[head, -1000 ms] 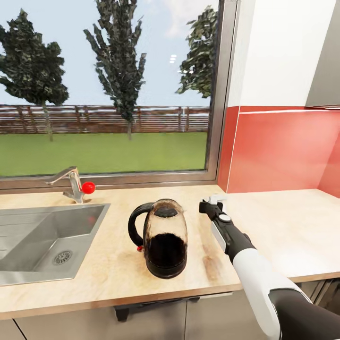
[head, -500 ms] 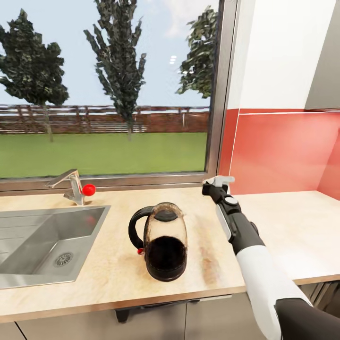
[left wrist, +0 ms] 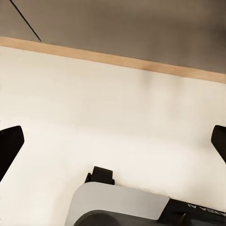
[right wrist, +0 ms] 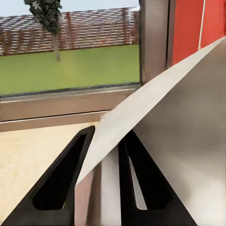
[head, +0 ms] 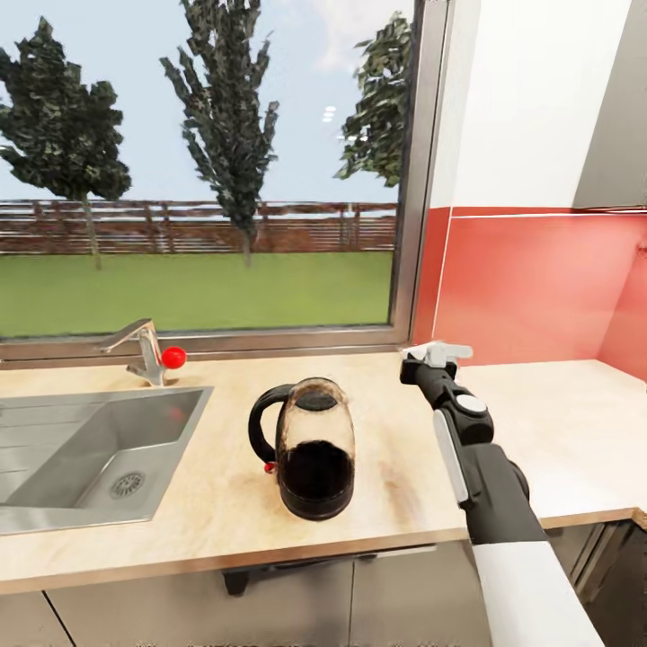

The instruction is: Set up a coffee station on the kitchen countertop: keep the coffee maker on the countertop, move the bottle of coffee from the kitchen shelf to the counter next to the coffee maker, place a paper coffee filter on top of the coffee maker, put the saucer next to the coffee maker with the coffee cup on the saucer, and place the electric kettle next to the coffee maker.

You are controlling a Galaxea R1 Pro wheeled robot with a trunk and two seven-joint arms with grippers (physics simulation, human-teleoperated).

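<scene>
Pinching the filter (head: pixel 438 351) in the right hand (head: pixel 429 359), raised over the table (head: pixel 557 449) by the window | fingers (right wrist: pixel 61 183) pressed on the paper | kettle (head: pixel 310 449) upright on table, right of sink (head: pixel 81 440) | left hand (left wrist: pixel 113 141) spread above pale surface

- Two black, slotted fingers of the right gripper (right wrist: pixel 106 188) reach forward, closed together on a thin white sheet, the paper coffee filter (right wrist: pixel 165 122).
- The filter fans out wide and pale, its straight edge slanting across the fingers and its pinched part running down between them.
- Beneath lies the light-wood kitchen countertop (right wrist: pixel 33 150), grain visible.
- Ahead, a grey metal window frame (right wrist: pixel 56 110) along the counter's back edge.
- Through the glass: green lawn (right wrist: pixel 70 66), brown slatted fence (right wrist: pixel 89 30), one dark tree (right wrist: pixel 49 14).
- Glossy red wall panel (right wrist: pixel 195 28) beside the frame's upright.
</scene>
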